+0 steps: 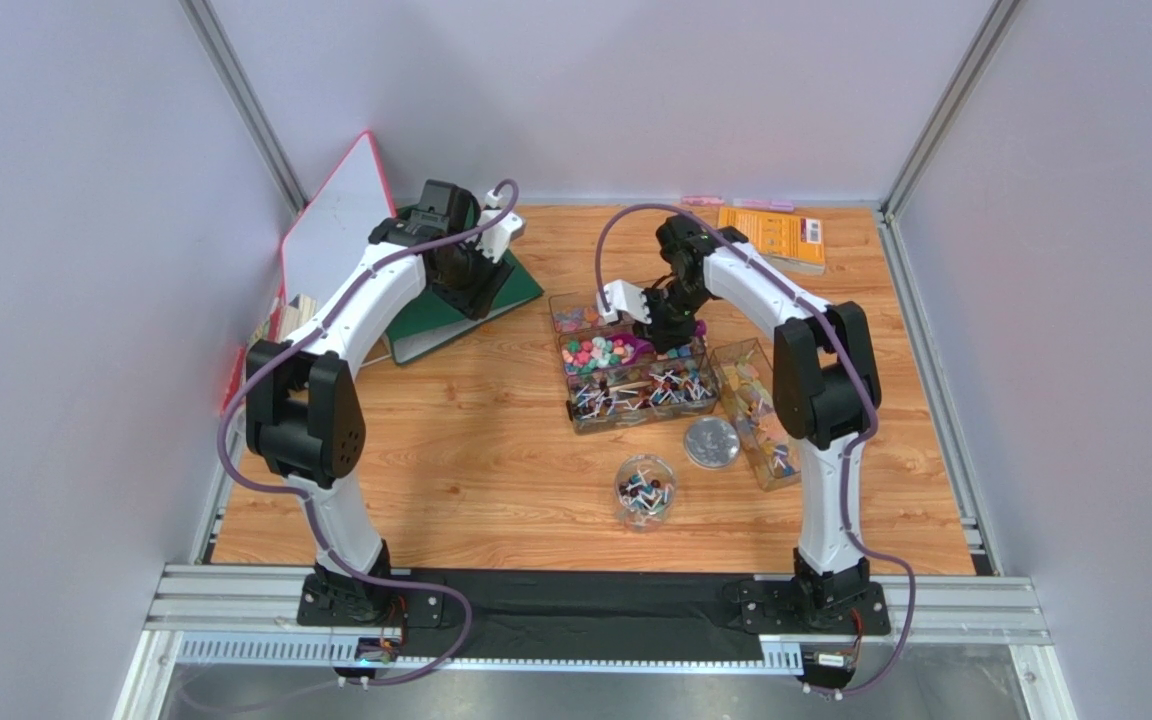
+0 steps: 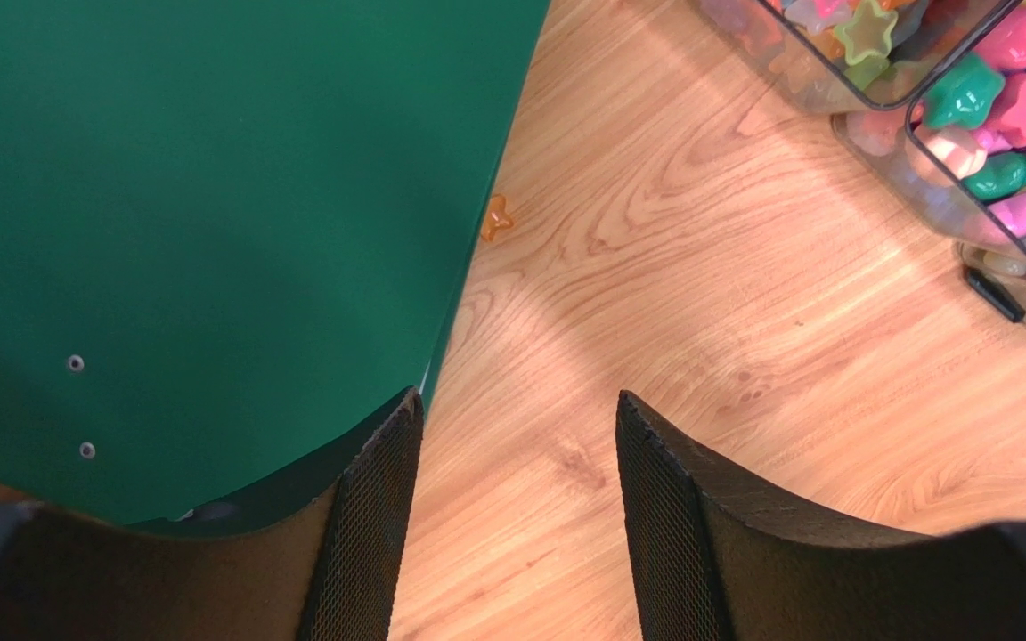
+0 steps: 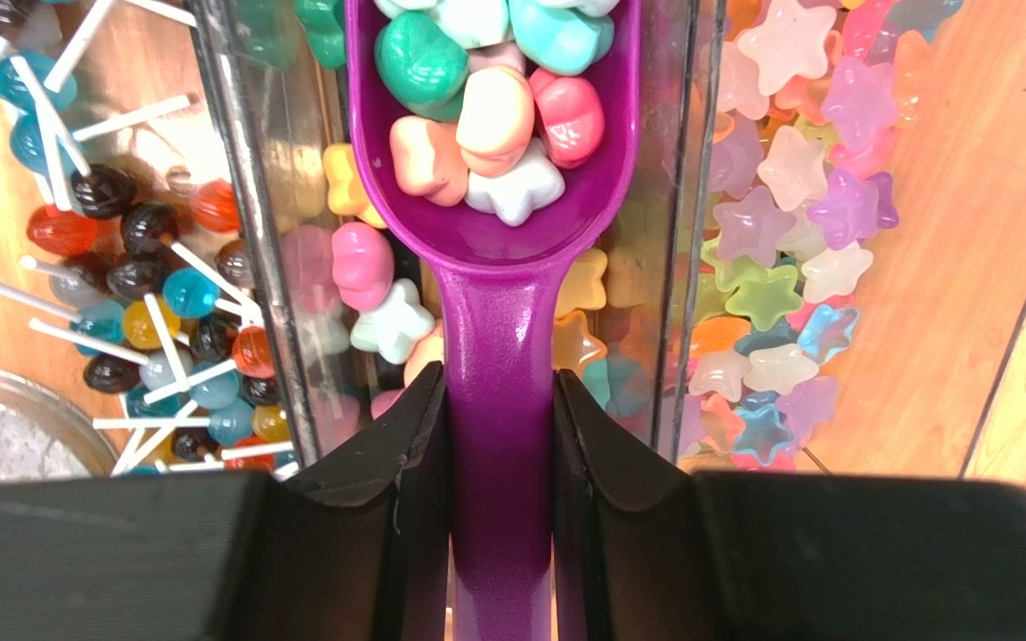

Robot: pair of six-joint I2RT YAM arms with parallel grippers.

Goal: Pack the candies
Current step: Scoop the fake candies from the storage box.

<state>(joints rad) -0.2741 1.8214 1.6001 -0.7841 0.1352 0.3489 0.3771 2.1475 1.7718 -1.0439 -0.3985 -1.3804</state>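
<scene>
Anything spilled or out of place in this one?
One small orange star candy lies loose on the table beside the green board, outside the clear trays. Nothing else stands out.

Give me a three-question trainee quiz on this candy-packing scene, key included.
1. True or false: the left tool is clamped on the green board.
2. The right tool is: A) wide open, B) shut on the handle of the purple scoop, C) out of every view.
3. Fill in: the scoop's bowl is loaded with ____.
Key: 1 false, it is open above the wooden table, beside the board; 2 B; 3 candies.
</scene>
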